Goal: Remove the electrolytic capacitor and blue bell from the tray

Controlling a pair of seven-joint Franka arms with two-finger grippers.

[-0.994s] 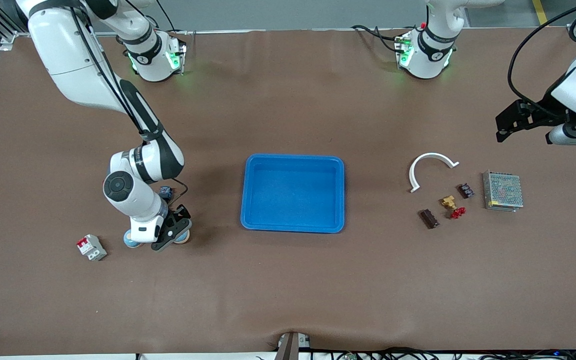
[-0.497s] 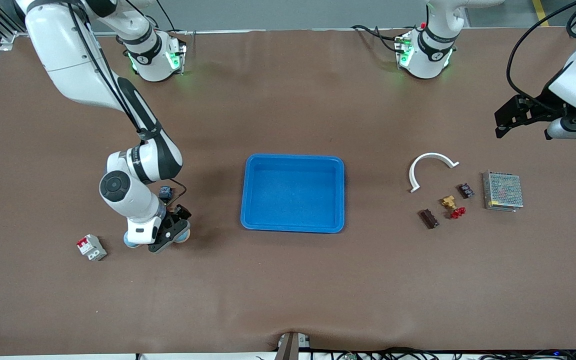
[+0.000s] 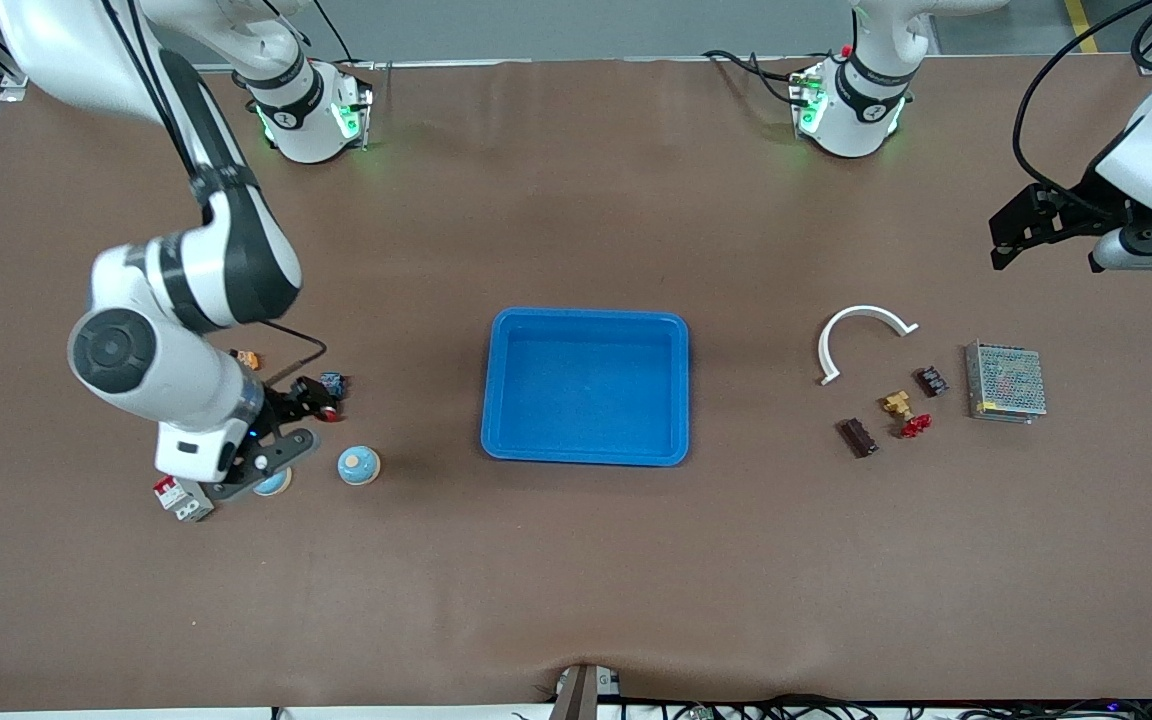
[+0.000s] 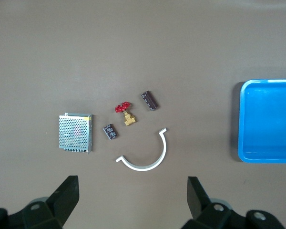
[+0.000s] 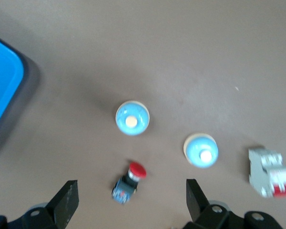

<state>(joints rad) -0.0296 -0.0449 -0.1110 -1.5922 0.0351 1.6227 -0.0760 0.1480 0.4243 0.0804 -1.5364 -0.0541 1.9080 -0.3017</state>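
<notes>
While no writing could be read on any part, right gripper (image 3: 271, 470) hung over desk (image 3: 576, 560) above one bell (image 5: 200, 150), fingers (image 5: 66, 202) spread, empty. Second bell (image 3: 359, 465) sat between it and blue tray (image 3: 586, 455), breaker (image 3: 183, 497) just beside. Left gripper (image 3: 1006, 250) hovered over its own end, fingers (image 4: 69, 193) spread; capacitors (image 3: 858, 437) lay near valve (image 3: 904, 412).

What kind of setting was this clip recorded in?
Most likely a robotics lab bench: two arm bases bolted along a brown-covered table, a blue tray at its middle, and small electrical parts laid out for sorting, such as a circuit breaker and a mesh-cased power supply.
</notes>
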